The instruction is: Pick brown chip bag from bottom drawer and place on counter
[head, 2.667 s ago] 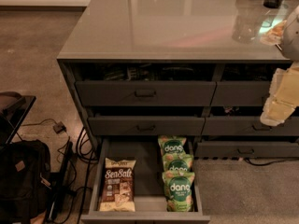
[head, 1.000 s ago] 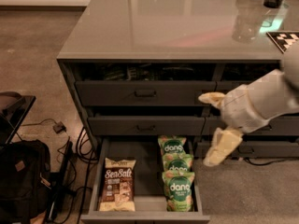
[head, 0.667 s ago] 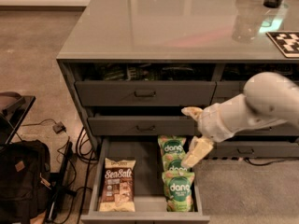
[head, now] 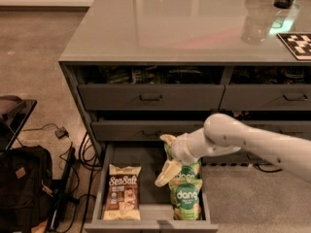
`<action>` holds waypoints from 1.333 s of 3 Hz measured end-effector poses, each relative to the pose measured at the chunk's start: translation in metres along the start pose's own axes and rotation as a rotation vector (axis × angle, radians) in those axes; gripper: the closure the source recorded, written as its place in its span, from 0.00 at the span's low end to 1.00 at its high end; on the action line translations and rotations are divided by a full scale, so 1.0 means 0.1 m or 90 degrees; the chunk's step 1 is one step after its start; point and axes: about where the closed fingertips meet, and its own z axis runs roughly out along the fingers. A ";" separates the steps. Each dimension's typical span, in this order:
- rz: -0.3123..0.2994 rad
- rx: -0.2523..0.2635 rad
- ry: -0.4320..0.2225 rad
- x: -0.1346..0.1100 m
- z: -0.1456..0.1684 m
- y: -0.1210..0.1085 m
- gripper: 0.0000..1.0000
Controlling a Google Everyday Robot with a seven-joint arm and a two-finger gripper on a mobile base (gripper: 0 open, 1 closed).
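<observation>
**Brown chip bag (head: pixel 122 192) lies flat and untouched in the left half of the open bottom drawer (head: pixel 100 188).**
It looks light, soft and crinkly, probably air-filled and slick, so a hard pinch would likely crush it or let it slide. The flat sealed edge at its far end seems the surest place to take hold. Just right of it, over the drawer's middle, the gripper (head: pixel 166 157) hovers with its fingers spread wide and holding nothing, partly in front of the green dang bags (head: pixel 186 196). The worktop (head: pixel 184 28) waits beyond, above the drawers.

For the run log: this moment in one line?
gripper: open, above bottom drawer | brown chip bag: in drawer, ungrasped | counter: bag not placed
</observation>
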 end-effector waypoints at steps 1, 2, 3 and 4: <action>0.007 -0.035 -0.012 0.15 0.65 0.18 0.00; 0.019 -0.060 0.007 0.26 1.19 0.25 0.00; 0.019 -0.060 0.007 0.26 1.19 0.25 0.00; 0.039 -0.052 -0.005 0.37 1.37 0.17 0.00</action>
